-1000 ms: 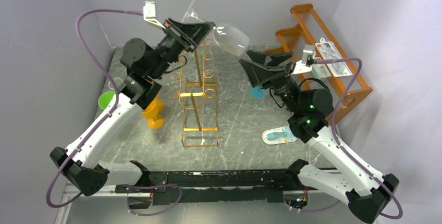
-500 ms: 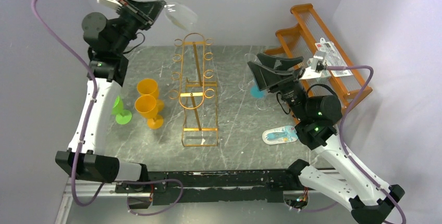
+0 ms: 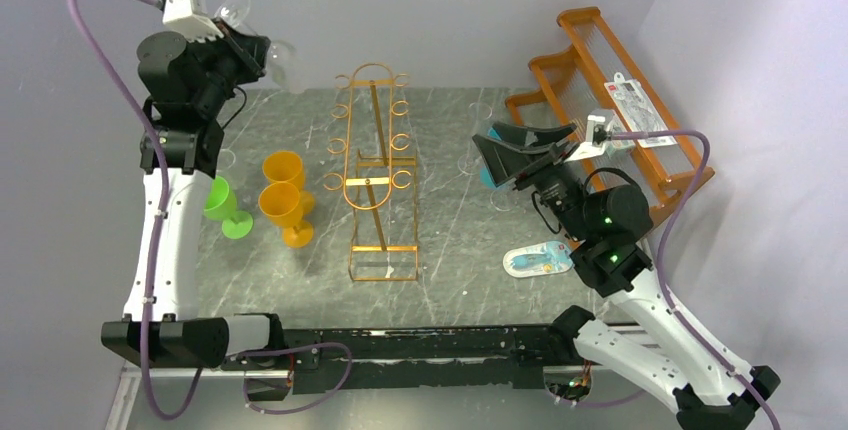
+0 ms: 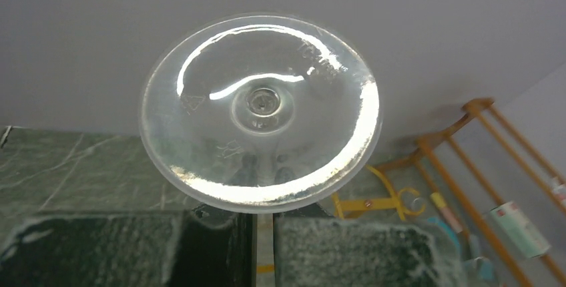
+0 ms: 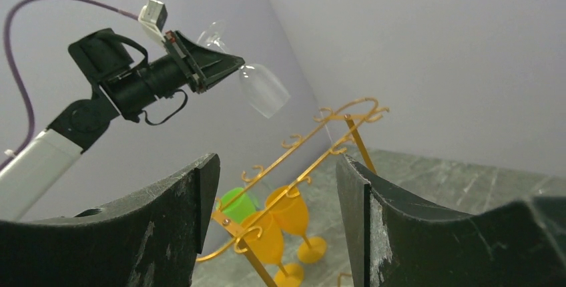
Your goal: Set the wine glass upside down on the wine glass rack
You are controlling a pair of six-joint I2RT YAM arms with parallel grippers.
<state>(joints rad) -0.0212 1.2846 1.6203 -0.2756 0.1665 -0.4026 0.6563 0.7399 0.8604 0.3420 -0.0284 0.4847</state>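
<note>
My left gripper (image 3: 245,48) is shut on the stem of a clear wine glass (image 3: 282,55), held high at the far left corner, well left of the rack. The glass is tilted, with its bowl (image 5: 263,90) pointing down and right. Its round foot (image 4: 260,110) fills the left wrist view, above the fingers (image 4: 207,247). The thin golden wire rack (image 3: 375,165) stands mid-table with its ring hooks bare; it also shows in the right wrist view (image 5: 314,143). My right gripper (image 3: 520,150) is open and empty, right of the rack and facing it.
Two orange goblets (image 3: 285,200) and a green one (image 3: 222,205) stand left of the rack. An orange stepped shelf (image 3: 620,90) holding packets stands at the back right. A blue packaged item (image 3: 535,260) lies near the right arm.
My left arm has swung left and back with the glass, from above the rack's top to the far left corner. My right gripper shifted slightly right and stayed open.
</note>
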